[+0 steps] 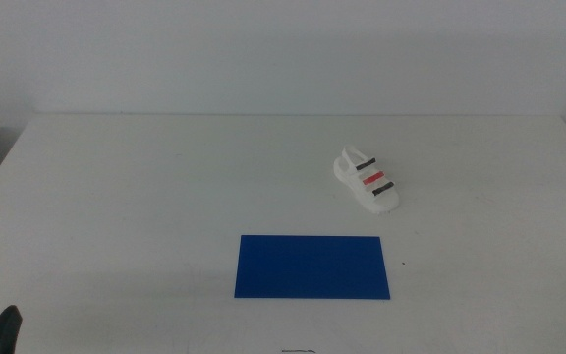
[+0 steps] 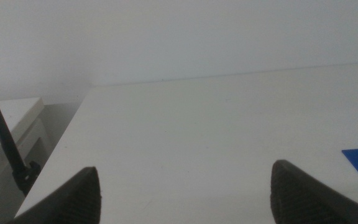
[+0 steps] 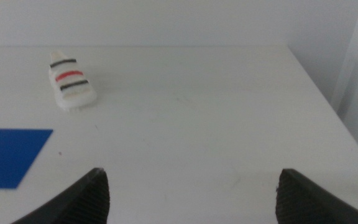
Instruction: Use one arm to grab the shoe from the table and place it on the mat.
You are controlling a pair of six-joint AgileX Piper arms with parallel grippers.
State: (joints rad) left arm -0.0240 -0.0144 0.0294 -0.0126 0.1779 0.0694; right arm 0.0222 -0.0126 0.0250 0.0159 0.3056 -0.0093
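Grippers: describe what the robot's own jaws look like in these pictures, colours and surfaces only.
The left gripper shows two dark grey, nearly black jaws with rounded tips and a finely dotted, textured surface. The right gripper looks the same: two dark, rounded, textured jaws. In the middle view only a small black tip of the left gripper shows. No markings are visible.

Bare lab-like test space, plain white table (image 1: 165, 197), blank white wall (image 1: 283, 49)

White shoe (image 1: 367, 180) with two black straps and one red; dark blue mat (image 1: 311, 265); plain white table (image 1: 165, 187).
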